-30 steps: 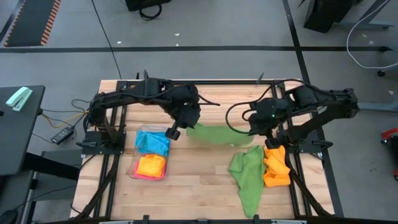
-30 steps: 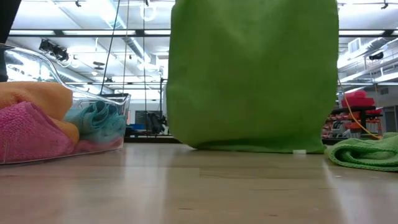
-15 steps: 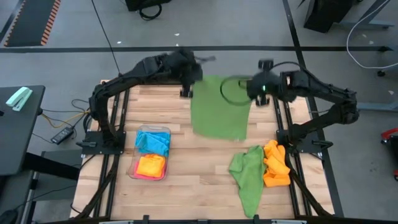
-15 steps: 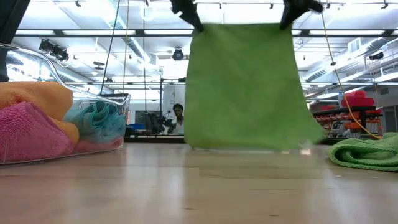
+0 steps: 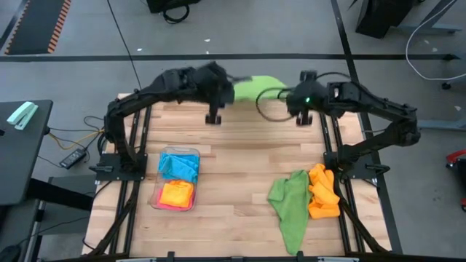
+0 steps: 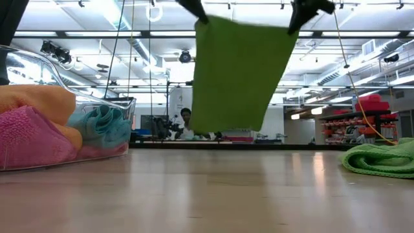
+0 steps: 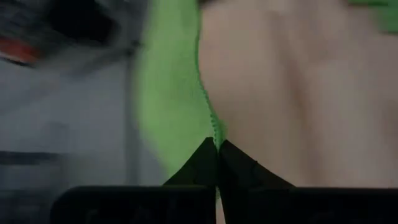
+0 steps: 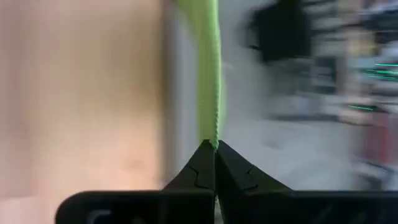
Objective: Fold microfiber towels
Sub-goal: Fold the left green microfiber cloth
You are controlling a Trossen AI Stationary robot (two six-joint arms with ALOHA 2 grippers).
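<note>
The wooden surface [image 5: 233, 182] under me is pale, smooth plank, bare across its middle. Above its far edge I hold a green towel [image 6: 240, 74] stretched between both arms, clear of the wood, its lower edge swung away from me. My left fingers [image 7: 217, 148] are pressed together on one top corner, and my right fingers [image 8: 215, 148] pinch the other the same way; in both wrist views the stitched hem runs straight out from the tips.

It is a light, limp, fuzzy square, so I judge it will billow and trail with any quick move. The corners and the firmer hem are the places to hold, as the nap should keep it from slipping.

On my right side lie a crumpled second green towel [image 5: 288, 204] and, touching it, a bunched orange towel [image 5: 322, 193]. On my left a clear plastic tray [image 5: 155, 198] holds folded ones: a sky-blue towel [image 5: 179, 165], an orange folded towel [image 5: 177, 193], and a pink towel [image 6: 29, 137] beneath, all soft, rounded bundles.
</note>
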